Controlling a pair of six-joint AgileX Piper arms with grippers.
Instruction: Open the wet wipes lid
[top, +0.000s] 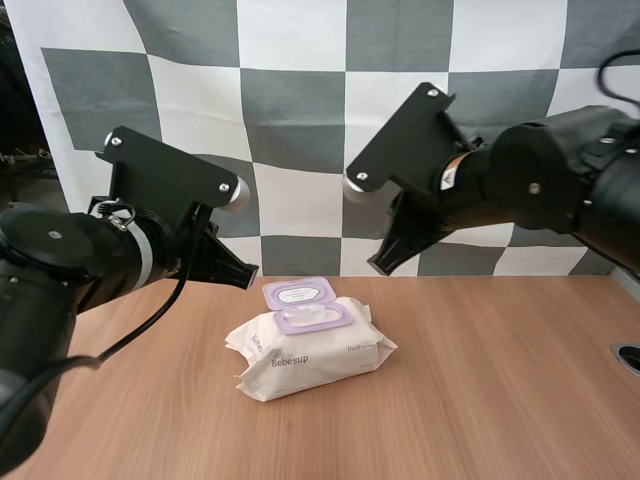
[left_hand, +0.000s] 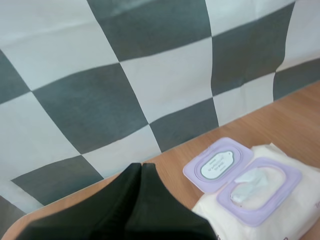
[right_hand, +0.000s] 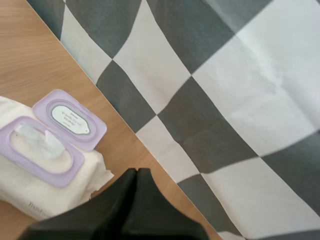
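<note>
A white pack of wet wipes (top: 310, 350) lies on the wooden table (top: 500, 400), near its middle. Its purple lid (top: 296, 292) is flipped open toward the back, and a wipe shows in the purple-framed opening (top: 314, 318). My left gripper (top: 243, 272) hangs shut above the table, left of the lid. My right gripper (top: 382, 266) is shut too, raised to the right of the pack. In the left wrist view the fingers (left_hand: 142, 170) form one dark wedge beside the open lid (left_hand: 217, 164). The right wrist view shows the same wedge (right_hand: 137, 175) near the pack (right_hand: 45, 180).
A dark round fitting (top: 627, 358) sits at the table's right edge. Bare wood lies in front of the pack and on both sides of it.
</note>
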